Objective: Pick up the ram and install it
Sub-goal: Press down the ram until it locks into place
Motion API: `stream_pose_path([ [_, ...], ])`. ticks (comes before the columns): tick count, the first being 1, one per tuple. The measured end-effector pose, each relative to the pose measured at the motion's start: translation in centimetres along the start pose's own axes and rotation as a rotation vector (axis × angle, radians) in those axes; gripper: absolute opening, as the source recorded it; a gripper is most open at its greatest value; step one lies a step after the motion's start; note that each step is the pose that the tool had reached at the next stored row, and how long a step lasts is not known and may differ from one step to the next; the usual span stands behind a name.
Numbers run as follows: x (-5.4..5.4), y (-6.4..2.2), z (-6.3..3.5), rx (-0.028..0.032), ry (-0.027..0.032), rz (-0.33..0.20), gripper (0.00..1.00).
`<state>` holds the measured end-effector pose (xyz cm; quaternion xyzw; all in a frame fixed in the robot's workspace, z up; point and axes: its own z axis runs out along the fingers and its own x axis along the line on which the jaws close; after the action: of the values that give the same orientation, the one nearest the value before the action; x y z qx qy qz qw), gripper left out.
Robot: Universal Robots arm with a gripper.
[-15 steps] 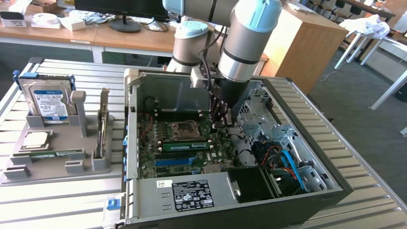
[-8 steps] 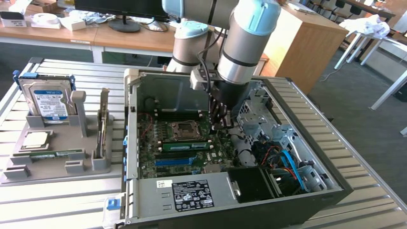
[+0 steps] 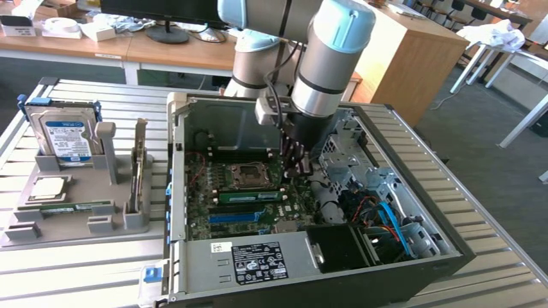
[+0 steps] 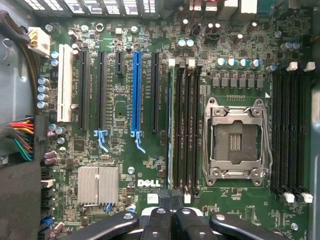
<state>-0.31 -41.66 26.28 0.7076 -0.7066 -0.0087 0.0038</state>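
Hanging down into the open computer case (image 3: 445, 212), the arm (image 3: 330, 58) has its fingers (image 4: 187, 225) pressed together with nothing visibly between them. They sit low over the motherboard (image 4: 125, 115), just past the three o'clock end of the ram (image 3: 248, 196); whether they touch it cannot be told. The ram stands on its long edge in a memory slot, running from nine to three o'clock in the exterior view. The CPU socket (image 3: 250, 172) lies on its twelve o'clock side and the blue slot (image 3: 231, 217) on its six o'clock side. Room is tight at three o'clock of the fingers, where drive bays and a tangle of cables (image 3: 385, 218) crowd close. At six o'clock the power supply (image 3: 256, 260) walls off the board, and at twelve o'clock the case's far wall rises. Toward nine o'clock the board lies low and open up to the side wall. Beyond that wall, on the counter (image 3: 77, 269), a gray holder (image 3: 60, 224) carries an upright hard drive (image 3: 64, 131), a flat processor chip (image 3: 47, 187), a second green stick (image 3: 73, 207) standing on its long edge and a card (image 3: 138, 167) on edge, all well apart from the fingers.
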Motion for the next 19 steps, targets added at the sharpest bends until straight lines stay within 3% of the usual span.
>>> stream_pose_path([
  [10,0.01,-0.01,0.8,0.0,-0.0001,0.0,0.1],
  [19,0.01,-0.22,0.86,0.0001,0.0,0.0,0.1],
])
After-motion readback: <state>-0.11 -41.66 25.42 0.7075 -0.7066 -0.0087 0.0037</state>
